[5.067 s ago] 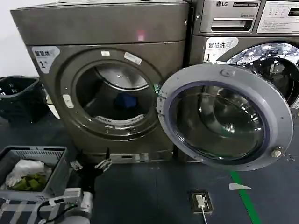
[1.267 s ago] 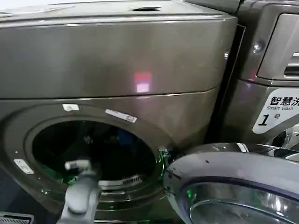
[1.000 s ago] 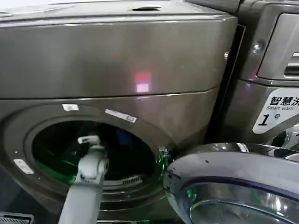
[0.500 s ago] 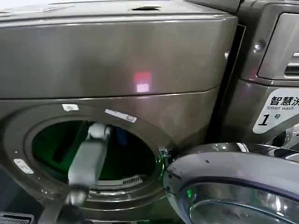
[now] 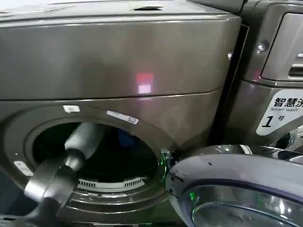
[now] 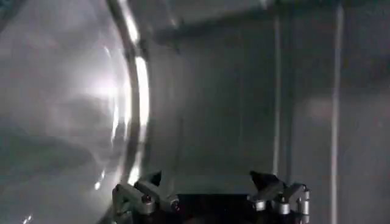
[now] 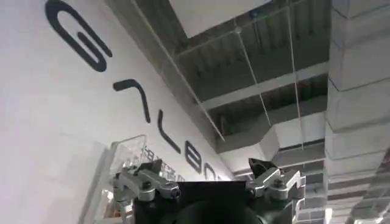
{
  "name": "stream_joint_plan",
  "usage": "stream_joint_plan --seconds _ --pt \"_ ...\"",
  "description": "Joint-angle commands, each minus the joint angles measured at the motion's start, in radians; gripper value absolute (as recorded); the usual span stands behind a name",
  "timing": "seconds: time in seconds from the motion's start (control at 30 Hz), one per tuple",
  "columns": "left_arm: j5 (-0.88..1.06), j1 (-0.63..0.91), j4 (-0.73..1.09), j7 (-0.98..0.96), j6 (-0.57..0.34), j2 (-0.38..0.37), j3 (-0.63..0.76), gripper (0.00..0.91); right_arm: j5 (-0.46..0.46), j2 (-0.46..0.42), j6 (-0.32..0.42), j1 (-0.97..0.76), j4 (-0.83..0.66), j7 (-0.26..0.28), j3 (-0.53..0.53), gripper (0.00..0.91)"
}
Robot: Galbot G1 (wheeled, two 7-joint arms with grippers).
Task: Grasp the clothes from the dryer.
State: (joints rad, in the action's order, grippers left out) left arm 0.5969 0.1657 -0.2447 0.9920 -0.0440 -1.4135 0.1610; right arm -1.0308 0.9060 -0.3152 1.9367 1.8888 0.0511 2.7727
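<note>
Inside the dryer (image 5: 142, 66) drum, left end effector (image 6: 207, 182) spread wide.

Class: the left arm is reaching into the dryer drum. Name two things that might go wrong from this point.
1. The left arm fills much of the dryer mouth, so it may scrape the rim.
2. The clothes sit deep in the dark; the open left tool may close on nothing.

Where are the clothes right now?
In the head view, the clothes sit deep inside the dryer drum, toward the upper right of the porthole, just right of the left arm reaching in.
</note>
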Motion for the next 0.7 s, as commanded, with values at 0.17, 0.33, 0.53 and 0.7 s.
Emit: stream_joint_plan --seconds 0.17,0.33,0.53,0.7 --pt "0.149 0.025 0.104 0.01 0.016 -0.014 0.132 0.907 0.0 0.003 0.0 -0.002 0.002 0.001 0.003 0.907" --pt "0.135 0.019 0.104 0.006 0.02 -0.018 0.144 0.739 0.0 0.015 0.001 -0.006 0.011 0.001 -0.005 0.907" --pt "0.128 0.021 0.107 0.039 0.006 -0.023 0.144 0.0 -0.001 0.015 0.002 0.0 0.009 0.001 -0.001 0.907" --pt "0.083 0.028 0.102 0.069 0.006 -0.022 0.132 0.0 -0.001 0.015 0.003 0.001 0.009 0.001 -0.001 0.907"
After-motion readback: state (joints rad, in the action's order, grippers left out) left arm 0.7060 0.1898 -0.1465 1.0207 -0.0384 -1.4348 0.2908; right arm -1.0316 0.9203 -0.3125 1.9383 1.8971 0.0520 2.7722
